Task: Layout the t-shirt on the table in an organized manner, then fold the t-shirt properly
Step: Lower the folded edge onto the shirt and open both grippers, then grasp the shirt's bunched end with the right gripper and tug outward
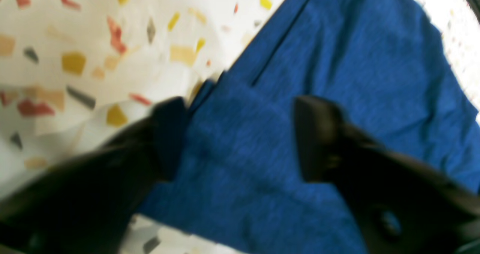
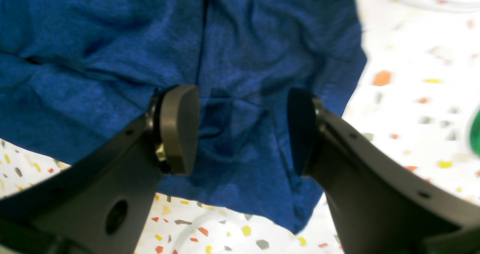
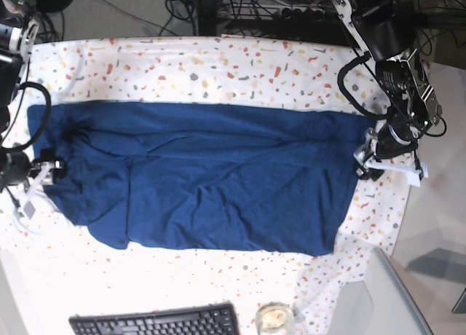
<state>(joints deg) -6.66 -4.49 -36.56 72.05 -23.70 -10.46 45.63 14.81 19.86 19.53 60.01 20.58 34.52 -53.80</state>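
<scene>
Shirt spread wide across the table, both pincers released at its ends.

Table is covered by speckled cloth; the t-shirt is laid lengthwise across it, wrinkled, one end doubled over unevenly. Right pincer is seen parted over a bunched corner, nothing gripped; left pincer likewise parted above a hemmed edge, though that view is blurred. Judged next: creases should be drawn outward before folding, each edge pinched through one layer only, both ends lifted together. Keyboard is kept well apart.

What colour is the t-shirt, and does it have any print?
The t-shirt is plain dark navy blue with no print, seen best in the base view.
</scene>
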